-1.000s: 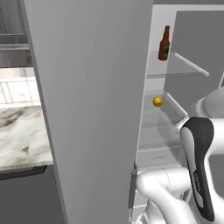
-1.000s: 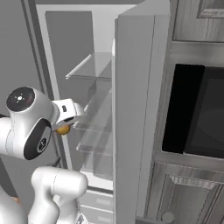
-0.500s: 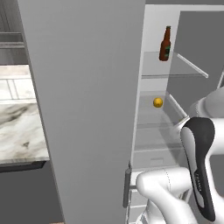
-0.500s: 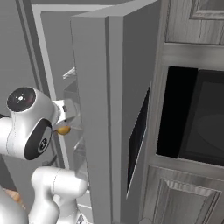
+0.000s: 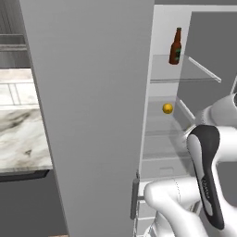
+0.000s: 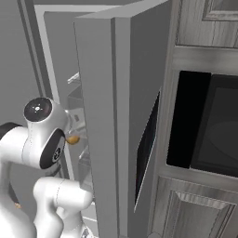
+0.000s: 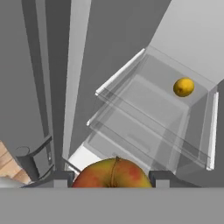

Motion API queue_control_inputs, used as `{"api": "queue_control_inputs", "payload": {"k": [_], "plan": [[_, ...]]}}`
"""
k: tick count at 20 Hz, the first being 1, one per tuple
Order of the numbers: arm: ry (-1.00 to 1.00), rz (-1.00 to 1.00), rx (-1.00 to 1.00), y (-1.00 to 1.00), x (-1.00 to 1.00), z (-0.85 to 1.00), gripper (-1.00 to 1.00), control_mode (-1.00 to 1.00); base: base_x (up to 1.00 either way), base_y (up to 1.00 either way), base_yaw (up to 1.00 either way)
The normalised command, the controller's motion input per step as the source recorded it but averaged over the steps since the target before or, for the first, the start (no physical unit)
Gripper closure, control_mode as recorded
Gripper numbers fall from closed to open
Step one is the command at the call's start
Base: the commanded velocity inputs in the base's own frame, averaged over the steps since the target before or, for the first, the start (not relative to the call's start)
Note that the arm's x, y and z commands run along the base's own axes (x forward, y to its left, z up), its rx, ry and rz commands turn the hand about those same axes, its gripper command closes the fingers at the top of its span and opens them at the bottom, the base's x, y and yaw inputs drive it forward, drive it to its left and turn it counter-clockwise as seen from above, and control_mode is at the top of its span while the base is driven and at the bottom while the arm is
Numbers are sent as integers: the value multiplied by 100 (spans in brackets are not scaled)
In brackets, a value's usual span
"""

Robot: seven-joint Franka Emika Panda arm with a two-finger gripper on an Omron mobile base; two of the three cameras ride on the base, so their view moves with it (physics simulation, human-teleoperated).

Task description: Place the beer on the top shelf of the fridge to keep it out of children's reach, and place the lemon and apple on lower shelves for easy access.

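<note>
Hand clamped on apple, stem up | beer upright on top shelf

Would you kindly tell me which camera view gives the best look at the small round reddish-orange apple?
The hand view shows the small round reddish-orange apple best: large, close, held between the gripper tips. The right base view shows just an orange sliver beside the arm. In the left base view I cannot make it out.

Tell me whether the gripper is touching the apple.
Touching. In the hand view the apple sits squeezed between the gripper's two fingertips, with no gap on either side.
</note>
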Motion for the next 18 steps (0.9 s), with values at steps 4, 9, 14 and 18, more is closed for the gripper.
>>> {"api": "queue_control_inputs", "payload": {"k": [4, 9, 14, 18], "plan": [[-12, 0, 0, 0, 27, -30, 100, -100, 0, 0, 0], [-15, -2, -2, 0, 27, -30, 100, -100, 0, 0, 0], [-8, -2, -2, 0, 38, -38, 100, -100, 0, 0, 0], [0, -3, -4, -22, 46, -43, 100, -100, 0, 0, 0]]}}
